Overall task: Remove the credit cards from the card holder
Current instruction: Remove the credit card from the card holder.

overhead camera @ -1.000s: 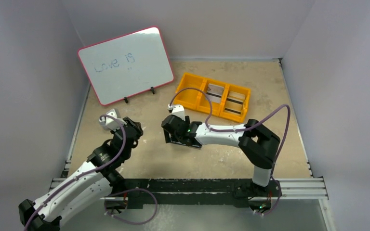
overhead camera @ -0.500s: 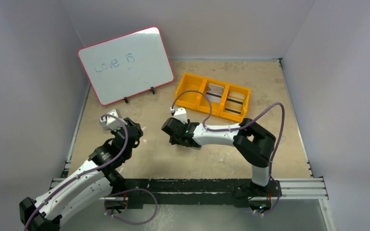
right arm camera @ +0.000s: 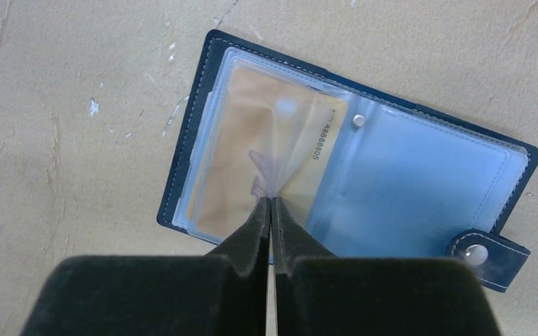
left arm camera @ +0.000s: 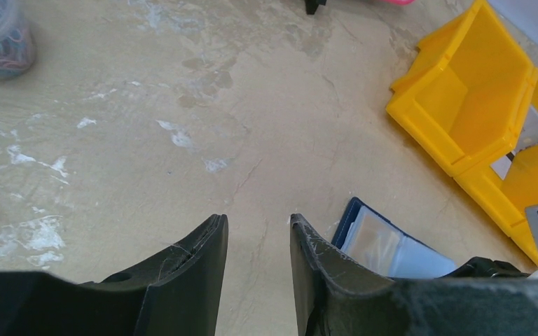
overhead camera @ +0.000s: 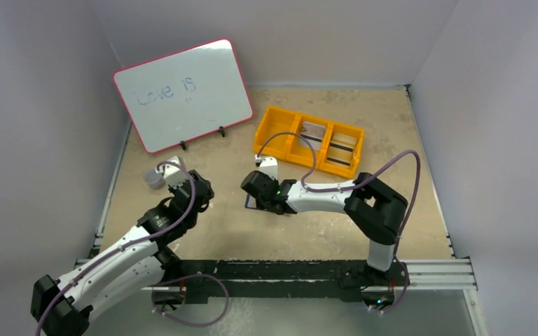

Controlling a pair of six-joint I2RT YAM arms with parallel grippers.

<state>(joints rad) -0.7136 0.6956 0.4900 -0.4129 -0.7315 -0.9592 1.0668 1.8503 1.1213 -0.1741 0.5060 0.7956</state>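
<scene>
Card holder (right arm camera: 364,161) lies open, long axis slanting down to snap tab (right arm camera: 487,257) lower right; my right gripper (right arm camera: 271,203), earlier spread, is now pressed together.

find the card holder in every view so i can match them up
top external: card holder mid-table, mostly hidden under the right end effector.
left wrist: lower right, lying open, near the orange tray.
right wrist: centre, open, shut end effector tips at its left page.
shared landmark: the orange tray, in the top and left wrist views only.
</scene>
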